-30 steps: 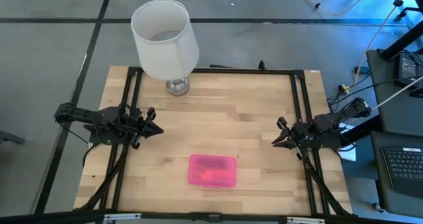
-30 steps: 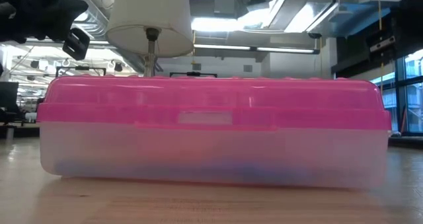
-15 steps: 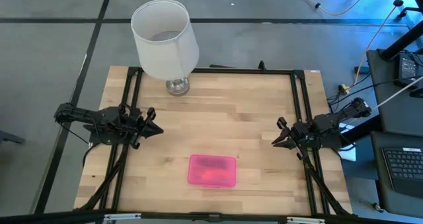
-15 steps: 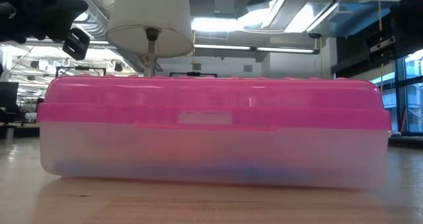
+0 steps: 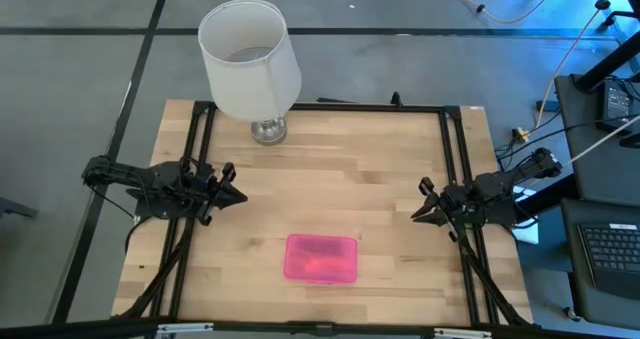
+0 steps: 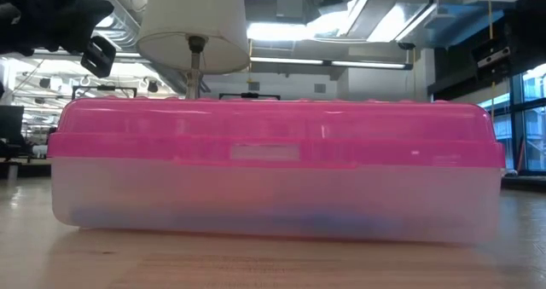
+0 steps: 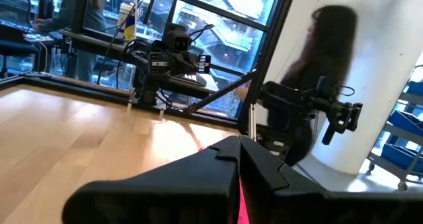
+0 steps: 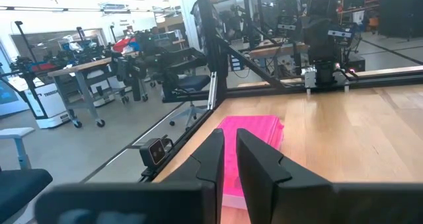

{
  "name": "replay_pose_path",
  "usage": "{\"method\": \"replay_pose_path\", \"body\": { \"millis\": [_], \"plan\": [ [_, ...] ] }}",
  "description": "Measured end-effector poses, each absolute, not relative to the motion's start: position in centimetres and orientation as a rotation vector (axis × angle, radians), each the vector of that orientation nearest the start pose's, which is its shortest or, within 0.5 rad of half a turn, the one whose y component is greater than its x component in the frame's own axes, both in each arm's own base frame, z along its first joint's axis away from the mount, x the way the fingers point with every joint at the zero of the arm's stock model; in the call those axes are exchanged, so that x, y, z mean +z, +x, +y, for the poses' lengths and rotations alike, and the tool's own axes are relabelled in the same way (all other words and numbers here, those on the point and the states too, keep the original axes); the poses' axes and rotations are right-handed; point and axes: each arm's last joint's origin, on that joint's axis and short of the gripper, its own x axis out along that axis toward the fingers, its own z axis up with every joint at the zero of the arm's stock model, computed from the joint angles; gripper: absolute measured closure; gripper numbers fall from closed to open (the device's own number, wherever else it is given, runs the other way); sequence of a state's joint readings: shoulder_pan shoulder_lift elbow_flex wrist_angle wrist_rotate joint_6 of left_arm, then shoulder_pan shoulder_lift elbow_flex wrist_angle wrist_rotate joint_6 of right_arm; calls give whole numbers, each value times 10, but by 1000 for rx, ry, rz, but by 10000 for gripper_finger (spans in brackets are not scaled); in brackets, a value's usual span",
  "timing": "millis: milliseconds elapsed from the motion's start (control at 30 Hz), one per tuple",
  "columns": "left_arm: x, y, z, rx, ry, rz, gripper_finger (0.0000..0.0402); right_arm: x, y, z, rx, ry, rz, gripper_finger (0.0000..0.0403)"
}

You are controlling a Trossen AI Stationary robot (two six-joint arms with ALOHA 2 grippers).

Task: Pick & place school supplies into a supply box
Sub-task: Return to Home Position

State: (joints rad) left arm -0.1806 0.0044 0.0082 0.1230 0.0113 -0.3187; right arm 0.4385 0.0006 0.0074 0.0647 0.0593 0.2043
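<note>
The supply box (image 5: pixel 321 258) lies flat on its clear base near the table's front edge, with its pink lid (image 6: pixel 273 131) down. The school supplies are not in plain sight. Only dim bluish shapes (image 6: pixel 307 222) show through the base. My left gripper (image 5: pixel 236 196) hovers level at the table's left side, shut, pointing toward the middle. My right gripper (image 5: pixel 417 212) hovers level at the right side, pointing toward the box (image 8: pixel 254 135). A narrow slit shows between its fingers (image 8: pixel 229 137), with nothing in it.
A lamp with a white shade (image 5: pixel 250 57) stands on its metal foot (image 5: pixel 268 131) at the table's far left. Black frame rails (image 5: pixel 455 159) run along the table's edges. Bare wood (image 5: pixel 340 169) lies between the arms. A person (image 7: pixel 324 59) stands beyond the table.
</note>
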Motion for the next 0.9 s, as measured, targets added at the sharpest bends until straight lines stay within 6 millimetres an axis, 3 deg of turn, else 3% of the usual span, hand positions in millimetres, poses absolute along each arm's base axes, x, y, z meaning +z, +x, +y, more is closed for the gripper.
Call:
{"method": "replay_pose_path", "body": {
  "millis": [900],
  "plan": [
    [178, 95, -18, -211, -328, -95, 398, 172, 88, 41, 398, 219, -27, 357]
  ]
}}
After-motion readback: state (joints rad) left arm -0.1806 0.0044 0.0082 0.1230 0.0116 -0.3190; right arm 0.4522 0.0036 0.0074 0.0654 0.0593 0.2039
